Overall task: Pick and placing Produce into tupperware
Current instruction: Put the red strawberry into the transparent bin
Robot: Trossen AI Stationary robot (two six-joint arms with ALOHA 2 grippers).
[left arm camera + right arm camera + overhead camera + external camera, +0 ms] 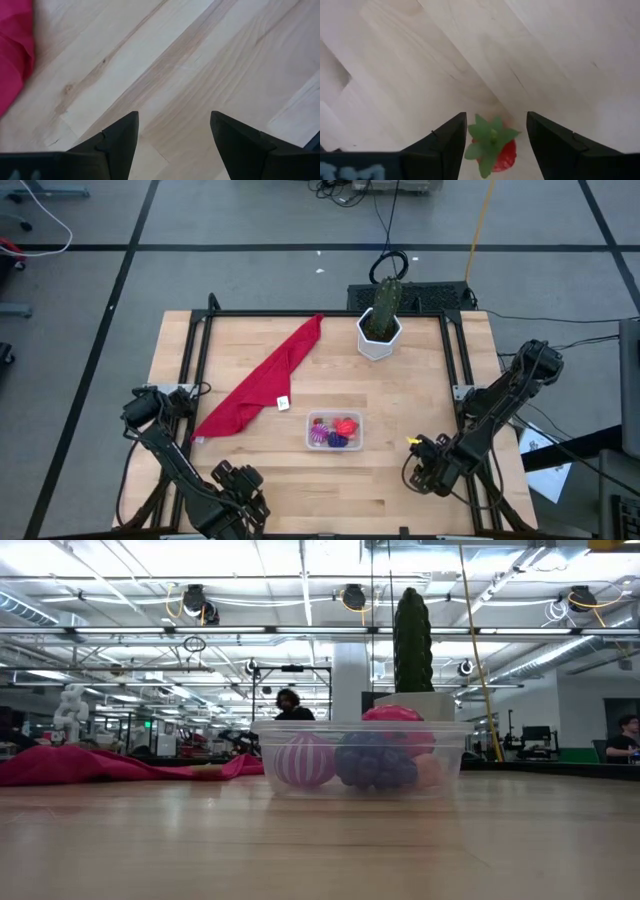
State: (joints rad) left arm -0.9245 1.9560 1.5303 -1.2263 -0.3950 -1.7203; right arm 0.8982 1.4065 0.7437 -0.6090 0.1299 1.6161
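Strawberry risk at the right gripper.
My right fingers stand spread around a small red strawberry, not visibly gripping; closing off-centre could squirt it across the tabletop. I can't tell whether it's lifted. Left gripper waits released near the front edge. Tupperware sits mid-table, holding pink, purple and red produce.

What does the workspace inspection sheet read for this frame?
Surface: wooden table, bare in front.
Job's things: tupperware holds several produce pieces; a strawberry lies between the right gripper fingers, outside it.
Clutter: red cloth, white pot with cactus.
Grippers: left gripper open over bare wood; right open around the strawberry.
Cables: on the floor beyond the table.
Surroundings: people in the room behind.
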